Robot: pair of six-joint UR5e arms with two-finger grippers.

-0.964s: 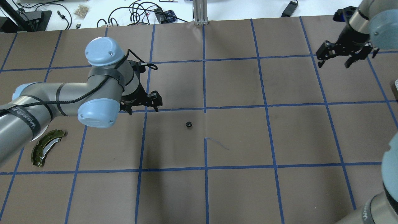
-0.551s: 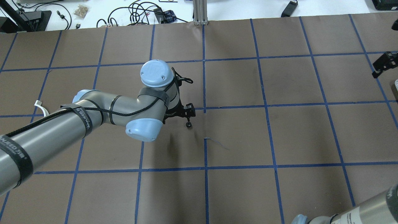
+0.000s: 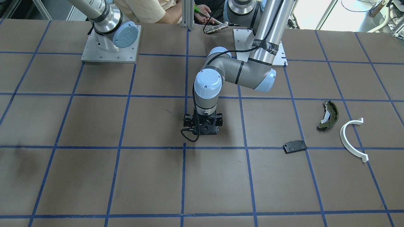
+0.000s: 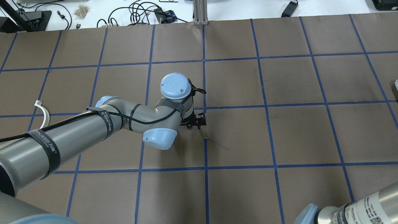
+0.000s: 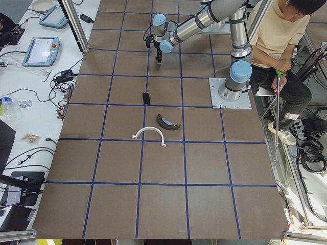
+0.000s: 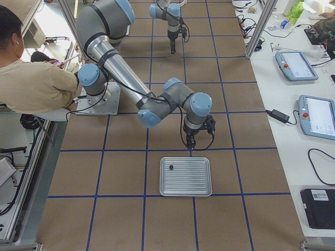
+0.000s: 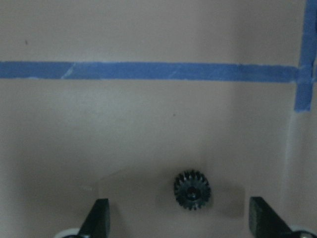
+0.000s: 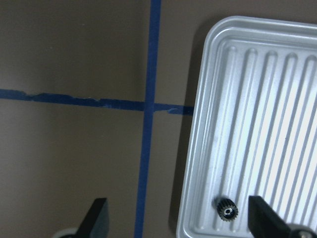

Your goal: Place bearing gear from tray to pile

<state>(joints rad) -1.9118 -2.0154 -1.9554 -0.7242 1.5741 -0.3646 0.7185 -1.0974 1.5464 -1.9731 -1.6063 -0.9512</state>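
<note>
A small black bearing gear (image 7: 192, 189) lies on the brown table, between the spread fingers of my left gripper (image 7: 181, 219), which is open and hangs just above it at mid-table (image 4: 196, 122). A second gear (image 8: 227, 212) lies in the corner of the ribbed metal tray (image 8: 257, 124). My right gripper (image 8: 178, 219) is open and hovers over that tray's edge (image 6: 189, 144). The pile is an olive-green brake shoe (image 3: 328, 115), a white arc (image 3: 352, 138) and a black pad (image 3: 294, 146), well away from the left gripper.
Blue tape lines (image 4: 204, 107) grid the brown table cover. A loose grey thread (image 4: 217, 143) lies near the left gripper. Both arm bases (image 3: 109, 47) stand at the robot side. An operator (image 5: 283, 35) sits behind them. Tablets and cables (image 6: 293, 65) lie on a side bench.
My left arm has swung right from near the pile and come down over the gear at mid-table, hiding it from overhead. The right gripper has moved right, out of the overhead view.
</note>
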